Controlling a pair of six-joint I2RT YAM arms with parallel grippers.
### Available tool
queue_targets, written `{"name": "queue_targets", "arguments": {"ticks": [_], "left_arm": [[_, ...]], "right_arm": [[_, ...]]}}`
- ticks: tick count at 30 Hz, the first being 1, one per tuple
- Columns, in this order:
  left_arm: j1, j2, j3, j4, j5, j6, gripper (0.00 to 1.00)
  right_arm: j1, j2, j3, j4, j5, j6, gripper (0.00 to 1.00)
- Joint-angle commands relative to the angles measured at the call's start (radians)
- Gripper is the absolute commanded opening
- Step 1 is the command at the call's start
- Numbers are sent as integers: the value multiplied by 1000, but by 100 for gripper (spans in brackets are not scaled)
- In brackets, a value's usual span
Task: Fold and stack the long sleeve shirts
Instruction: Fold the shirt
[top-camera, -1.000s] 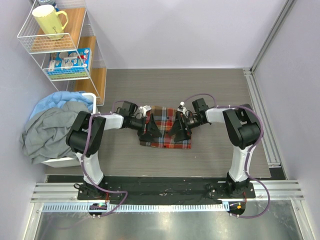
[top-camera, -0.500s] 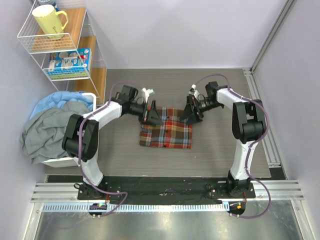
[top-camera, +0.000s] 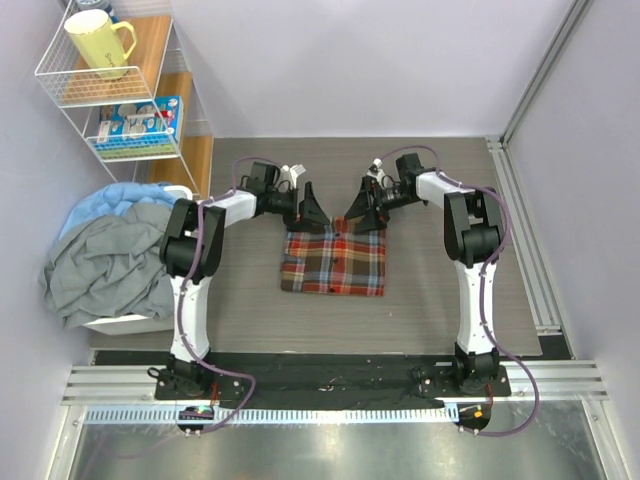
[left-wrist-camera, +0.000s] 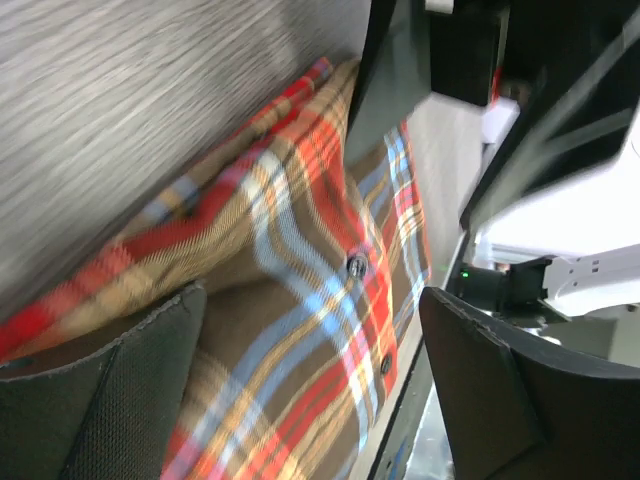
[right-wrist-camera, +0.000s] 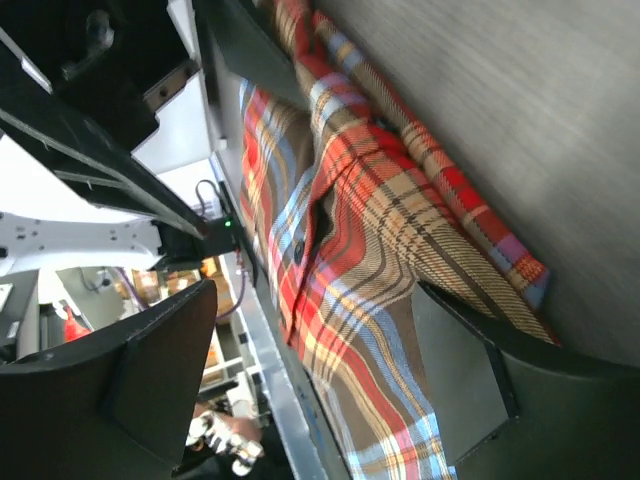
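On table (top-camera: 430, 300), left end effector (top-camera: 313, 212) and right end effector (top-camera: 362, 212) gape empty over plaid shirt (top-camera: 333, 263).

You are looking down at a grey-brown wooden table top (top-camera: 440, 300). Pale walls (top-camera: 350, 60) stand behind it and at both sides. In the far left corner you see a white wire rack (top-camera: 58, 88) with wooden shelves. A yellow mug (top-camera: 97, 42) sits on the top shelf, and a blue box (top-camera: 140, 122) sits 1 shelf lower. Below the rack, a white bin (top-camera: 178, 192) holds a heap of grey and blue cloth (top-camera: 100, 265). A metal rail (top-camera: 525, 240) runs along the right edge. The light is soft and even.
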Motion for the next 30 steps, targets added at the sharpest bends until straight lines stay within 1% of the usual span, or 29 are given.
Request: {"name": "queue_targets", "arguments": {"ticks": [1, 2, 3, 4, 5, 6, 7, 8, 9, 10, 12, 13, 14, 16, 17, 19, 20, 21, 22, 23, 26, 28, 30], "left_arm": [[-11, -55, -128, -84, -131, 72, 90], [-44, -104, -156, -93, -108, 87, 89], [-71, -139, -218, -99, -95, 105, 89], [-100, -171, -242, -110, -85, 124, 89], [-161, -231, -266, -137, -69, 166, 88], [-190, -257, -303, -145, -34, 177, 88], [-210, -280, -320, -150, -20, 184, 88], [-224, -311, -334, -148, -5, 179, 88], [-217, -366, -349, -133, 6, 162, 87], [-200, -402, -384, -118, 6, 150, 87], [-117, -487, -418, -69, -2, 103, 86], [-85, -508, -434, -55, -11, 87, 86], [-28, -523, -438, -52, -23, 73, 85], [10, -543, -434, -55, -73, 44, 84], [29, -541, -426, -42, -101, 32, 83], [30, -499, -411, -25, -140, 4, 82], [30, -474, -388, -4, -150, -7, 81], [30, -447, -373, 7, -150, -19, 80], [30, -383, -356, 11, -146, -25, 78], [30, -356, -337, 19, -137, -28, 76], [32, -279, -282, 45, -123, -40, 73], [35, -265, -273, 65, -126, -63, 72], [40, -270, -285, 106, -127, -109, 72]], "right_arm": [[-31, 124, 166, -210, 312, -234, 85], [-23, 136, 228, -218, 325, -239, 85], [-17, 157, 267, -236, 342, -237, 85], [-7, 176, 311, -253, 362, -284, 85], [25, 194, 420, -277, 365, -312, 85], [42, 232, 478, -344, 362, -343, 85], [67, 246, 537, -386, 354, -428, 86], [85, 253, 633, -429, 330, -476, 86], [119, 250, 661, -501, 310, -526, 86], [127, 209, 666, -511, 296, -571, 86], [125, 132, 594, -485, 248, -607, 86], [121, 54, 567, -476, 235, -614, 86], [116, 15, 513, -463, 225, -625, 86], [99, -57, 465, -446, 201, -650, 86], [96, -119, 410, -440, 204, -665, 86], [96, -183, 347, -413, 276, -694, 85], [98, -227, 277, -402, 297, -708, 82], [101, -241, 245, -376, 325, -728, 82], [107, -249, 215, -364, 395, -732, 81], [122, -252, 186, -360, 417, -742, 80], [164, -212, 186, -333, 539, -731, 77], [182, -172, 183, -290, 593, -754, 77], [205, -125, 187, -296, 644, -785, 77]]}}
